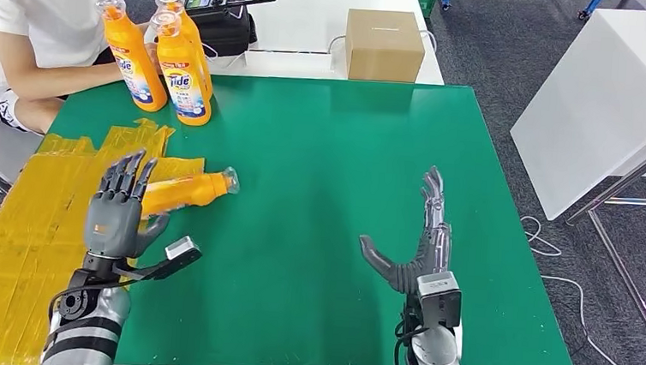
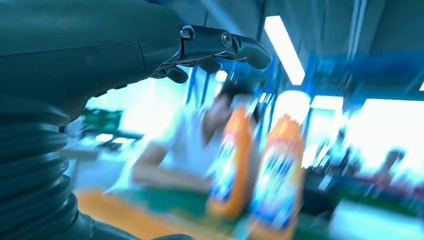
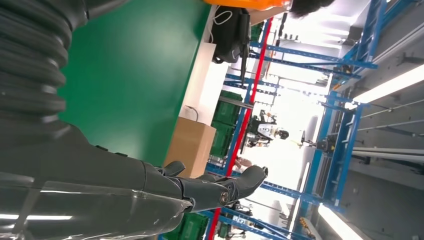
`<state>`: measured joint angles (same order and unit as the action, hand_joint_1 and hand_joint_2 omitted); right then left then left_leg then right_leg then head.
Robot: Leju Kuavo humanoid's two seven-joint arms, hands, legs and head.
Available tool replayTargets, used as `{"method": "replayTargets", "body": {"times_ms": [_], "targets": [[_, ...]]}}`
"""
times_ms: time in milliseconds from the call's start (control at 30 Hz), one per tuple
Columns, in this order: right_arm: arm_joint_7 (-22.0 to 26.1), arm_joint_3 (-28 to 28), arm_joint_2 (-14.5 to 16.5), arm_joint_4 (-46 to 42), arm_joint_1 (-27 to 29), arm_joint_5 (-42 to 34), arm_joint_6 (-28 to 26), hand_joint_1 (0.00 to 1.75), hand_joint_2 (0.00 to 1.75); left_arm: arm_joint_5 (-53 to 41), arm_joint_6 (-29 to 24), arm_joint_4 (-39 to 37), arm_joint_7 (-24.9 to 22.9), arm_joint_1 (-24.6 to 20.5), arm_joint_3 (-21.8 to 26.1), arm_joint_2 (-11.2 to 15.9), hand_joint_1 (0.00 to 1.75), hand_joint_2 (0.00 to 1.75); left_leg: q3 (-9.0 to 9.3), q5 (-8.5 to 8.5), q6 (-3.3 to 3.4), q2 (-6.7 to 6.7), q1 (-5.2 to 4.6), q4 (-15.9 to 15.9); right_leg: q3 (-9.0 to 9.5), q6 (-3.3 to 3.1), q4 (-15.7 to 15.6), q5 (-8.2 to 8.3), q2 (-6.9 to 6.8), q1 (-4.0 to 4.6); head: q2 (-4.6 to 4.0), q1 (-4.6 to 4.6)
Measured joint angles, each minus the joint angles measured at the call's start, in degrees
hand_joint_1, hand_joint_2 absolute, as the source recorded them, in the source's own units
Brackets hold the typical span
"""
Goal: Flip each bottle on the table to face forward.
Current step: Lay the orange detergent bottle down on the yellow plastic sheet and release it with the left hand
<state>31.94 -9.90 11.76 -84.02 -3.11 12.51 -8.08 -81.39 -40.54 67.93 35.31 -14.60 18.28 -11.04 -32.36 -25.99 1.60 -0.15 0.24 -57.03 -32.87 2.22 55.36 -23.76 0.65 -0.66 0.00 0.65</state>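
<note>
On the green bench [image 1: 319, 191], near its left edge, one orange bottle [image 1: 188, 191] lies on its side with the clear cap pointing toward the middle of the bench and its base partly behind the left robot hand [image 1: 118, 205]. That left robot hand is raised just in front of the lying bottle, fingers straight and spread apart, holding nothing; whether it touches the bottle cannot be told from the head view. The left wrist view is blurred by motion and adds no detail about the grip.

At the far left corner of the bench stand three upright orange bottles [image 1: 172, 60] in a tight cluster, clear caps up, at least two with blue and white labels showing. A person in a white shirt [image 1: 35, 8] sits just beyond that corner, forearm resting beside the cluster.

Toward the near right part of the bench the right robot hand [image 1: 414, 240] hovers edge-on, fingers stretched forward and the thumb angled out to the side, empty and well apart from every bottle.

Yellow tape strips [image 1: 25, 222] cover the left part of the bench top, reaching under the lying bottle. Behind the far edge of the bench a cardboard box [image 1: 383, 43] sits on a white table [image 1: 313, 27], with a black bag [image 1: 223, 23] beside it.
</note>
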Motion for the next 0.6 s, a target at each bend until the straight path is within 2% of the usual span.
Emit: {"method": "replayTargets", "body": {"times_ms": [100, 200, 367, 600], "targets": [[-0.14, 0.00, 0.03, 0.00, 0.26, 0.21, -0.25, 0.00, 1.75, 1.58, 0.03, 5.67, 3.99, 0.33, 3.58, -3.88, 0.00, 1.75, 0.01, -0.01, 0.00, -0.01, 0.00, 0.00, 0.00, 0.00, 0.00, 0.00, 0.00, 0.00, 0.00, 0.00], [-0.16, 0.00, 0.05, -0.01, 0.42, 0.31, -0.34, 0.00, 1.75, 2.38, 0.09, 8.81, 4.40, 0.58, 5.19, -5.74, 0.00, 1.75, 0.02, 0.00, 0.00, -0.02, 0.00, 0.00, 0.00, 0.00, 0.00, 0.00, 0.00, 0.02, 0.00, 0.02], [-0.61, 0.01, 0.07, -0.17, 0.83, 0.78, -0.70, 0.00, 1.75, 6.16, 0.11, 15.19, 4.48, 1.91, 5.27, -7.31, 0.00, 1.75, 0.03, 0.00, -0.01, 0.00, 0.02, 0.00, 0.00, 0.00, 0.00, 0.00, 0.01, 0.05, 0.00, 0.02], [-0.91, 0.03, 0.26, -0.92, 1.67, 1.46, -1.04, 0.00, 1.75, 12.31, 0.25, 20.93, 4.52, 3.97, 2.92, -7.80, 0.00, 1.75, 0.03, 0.00, -0.01, -0.01, 0.01, 0.01, 0.00, 0.00, 0.00, 0.00, 0.00, 0.02, 0.00, 0.02]]}}
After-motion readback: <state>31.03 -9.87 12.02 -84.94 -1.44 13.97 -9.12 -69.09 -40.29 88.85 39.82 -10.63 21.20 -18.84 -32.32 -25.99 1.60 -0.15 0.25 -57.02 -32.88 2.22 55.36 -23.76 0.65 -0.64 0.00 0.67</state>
